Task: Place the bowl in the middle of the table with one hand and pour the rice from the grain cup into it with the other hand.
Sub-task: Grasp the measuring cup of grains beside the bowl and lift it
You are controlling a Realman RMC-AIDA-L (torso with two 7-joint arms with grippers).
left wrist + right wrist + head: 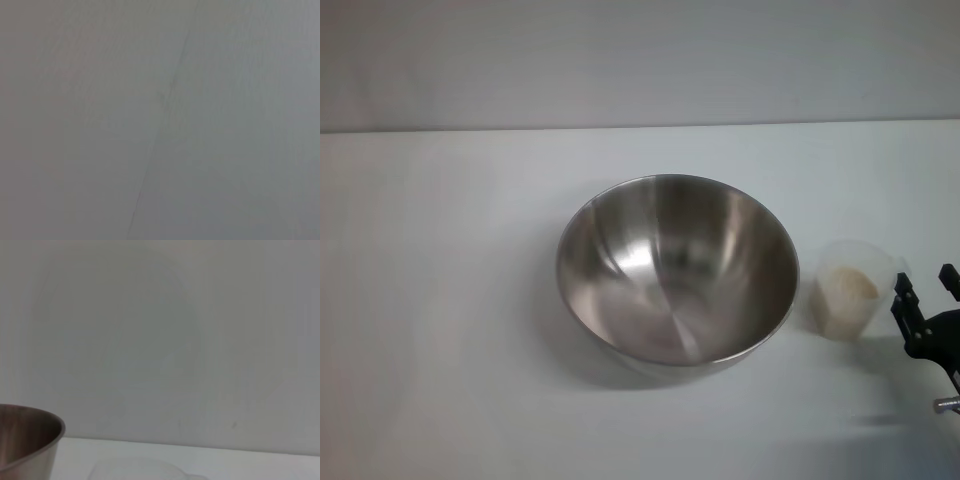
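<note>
The steel bowl stands upright and empty near the middle of the white table. Its side also shows in the right wrist view. The clear grain cup stands just right of the bowl, apart from it, with a heap of rice inside. The cup's rim shows faintly in the right wrist view. My right gripper is at the right edge of the head view, just right of the cup, with its black fingers apart and nothing between them. My left gripper is out of view.
A plain grey wall rises behind the table's far edge. The left wrist view shows only a flat grey surface. The table stretches bare to the left of the bowl.
</note>
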